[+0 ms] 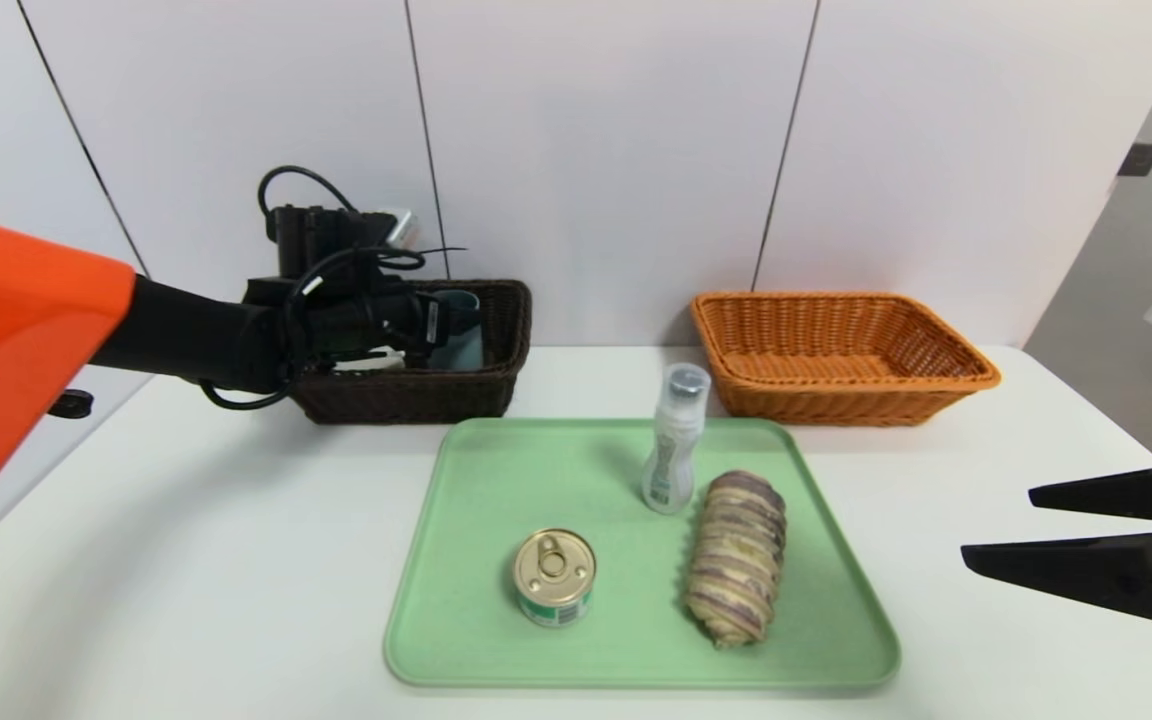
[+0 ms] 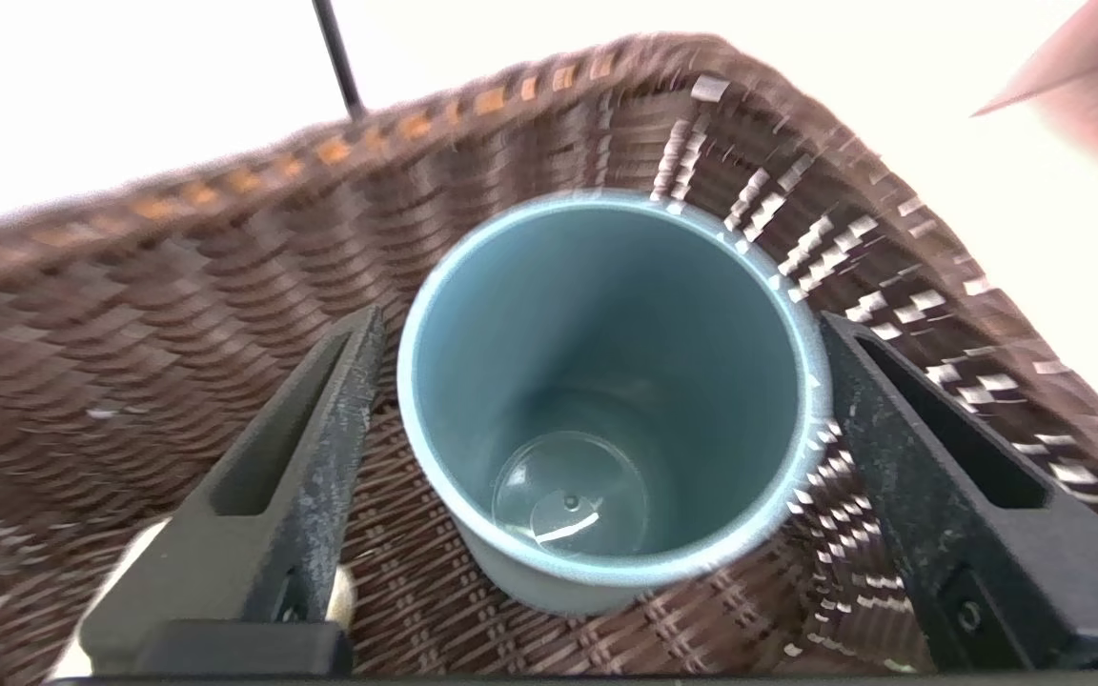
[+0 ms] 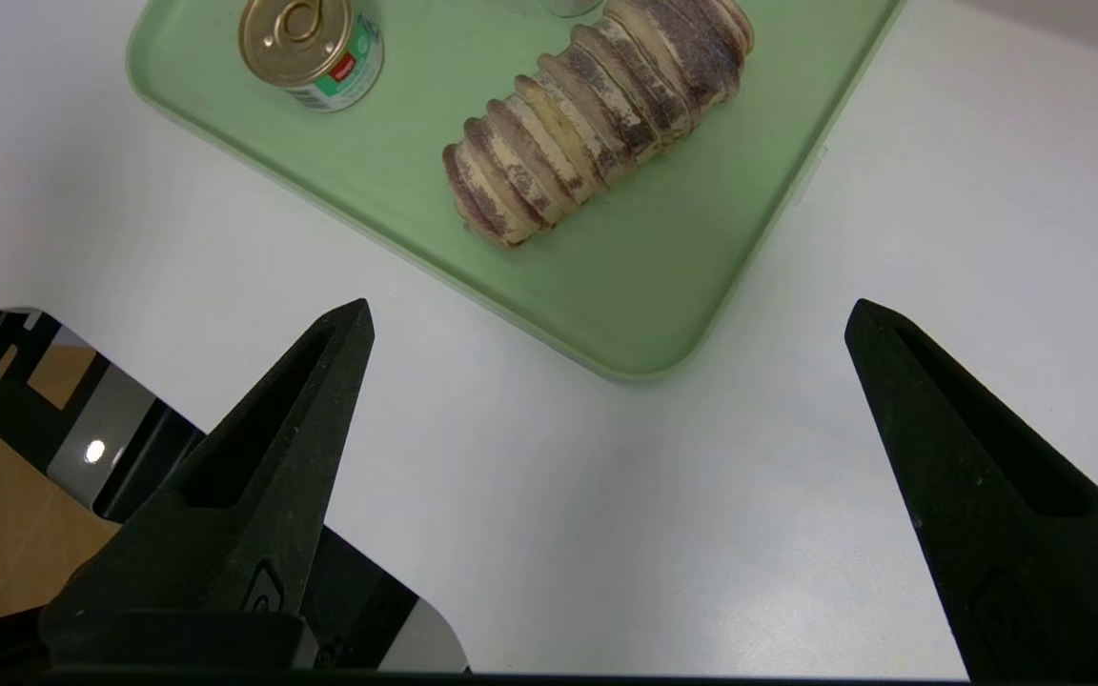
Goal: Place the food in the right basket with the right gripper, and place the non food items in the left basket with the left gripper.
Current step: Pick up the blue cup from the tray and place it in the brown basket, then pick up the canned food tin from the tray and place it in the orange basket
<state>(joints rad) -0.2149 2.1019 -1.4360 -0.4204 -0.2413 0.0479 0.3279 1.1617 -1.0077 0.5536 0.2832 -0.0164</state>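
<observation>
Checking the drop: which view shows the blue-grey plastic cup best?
Left wrist view: the blue-grey plastic cup fills it, inside the dark brown wicker basket. Head view shows a sliver behind the arm; right wrist view, nothing.

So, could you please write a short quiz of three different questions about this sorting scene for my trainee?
1. True or false: the blue-grey cup lies inside the dark brown basket.
2. Which items remain on the green tray?
A. tin can, bread roll and white bottle
B. only the tin can
C. cup and soap
3. Fill in: the orange basket holds ____ items.

Key:
1. True. The left gripper has its fingers spread, one on each side of the cup, apart from it.
2. A.
3. No items; the right gripper waits open beside the tray.
</observation>
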